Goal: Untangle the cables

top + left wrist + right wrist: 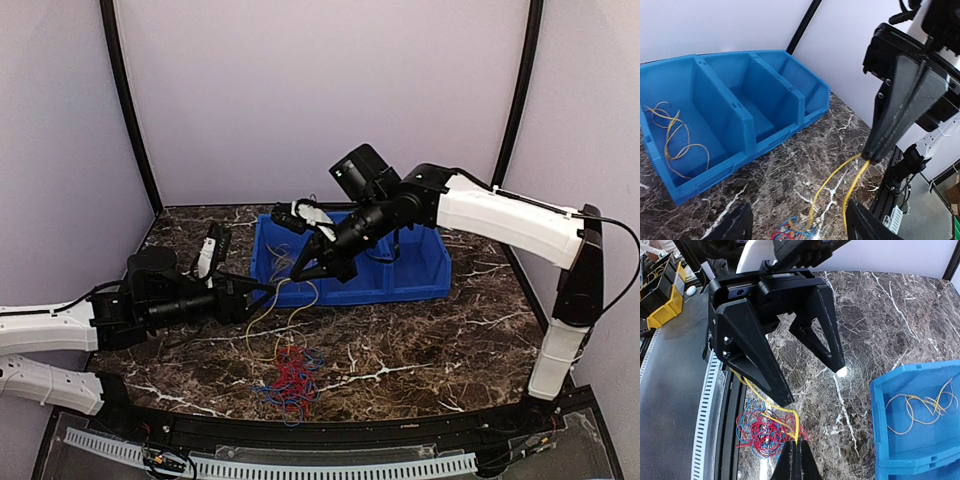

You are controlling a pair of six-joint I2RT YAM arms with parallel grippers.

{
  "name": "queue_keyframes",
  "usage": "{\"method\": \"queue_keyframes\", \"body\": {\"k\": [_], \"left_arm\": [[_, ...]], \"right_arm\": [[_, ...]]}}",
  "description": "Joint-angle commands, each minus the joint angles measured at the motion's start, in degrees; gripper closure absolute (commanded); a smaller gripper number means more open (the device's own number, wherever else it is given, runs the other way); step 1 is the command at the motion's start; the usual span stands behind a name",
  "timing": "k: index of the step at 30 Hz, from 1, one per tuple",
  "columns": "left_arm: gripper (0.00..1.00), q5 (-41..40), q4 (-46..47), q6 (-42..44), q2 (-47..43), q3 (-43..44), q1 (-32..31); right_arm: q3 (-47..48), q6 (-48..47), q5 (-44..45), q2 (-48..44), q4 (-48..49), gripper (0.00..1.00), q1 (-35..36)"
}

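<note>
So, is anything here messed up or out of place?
Nothing looks broken or spilled. The one messy thing is the red and blue tangle of cables on the table near its front edge, outside the blue bin. A yellow cable runs up from it, pinched in the right gripper.

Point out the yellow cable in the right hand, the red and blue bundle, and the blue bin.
yellow cable (pixel 826 183): left wrist view, middle of its left strand.
red and blue bundle (pixel 290 378): top view, its centre.
blue bin (pixel 742 120): left wrist view, a divider wall.
</note>
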Motion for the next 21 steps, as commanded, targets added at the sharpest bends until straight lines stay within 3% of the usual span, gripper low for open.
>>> {"method": "queue_keyframes", "body": {"k": [1, 8, 17, 21], "left_arm": [[0.34, 9.9, 16.4, -0.9, 4.3, -3.1, -0.3], [0.36, 14.5, 24.0, -2.7, 11.9, -2.7, -1.1], [0.52, 15.1, 13.9, -2.9, 12.7, -0.3, -1.2], [0.57, 11.0, 7.7, -2.1, 13.1, 2.5, -1.1]], "right_arm": [[-5.7, 0.9, -2.2, -3.2, 3.2, 1.00, -1.1], [-9.9, 1.3, -1.2, -6.2, 5.6, 1.00, -3.3], [-11.8, 1.8, -1.6, -8.2, 8.1, 1.00, -5.8], [-12.2, 1.8, -2.0, -8.7, 8.5, 1.00, -5.9]]}}
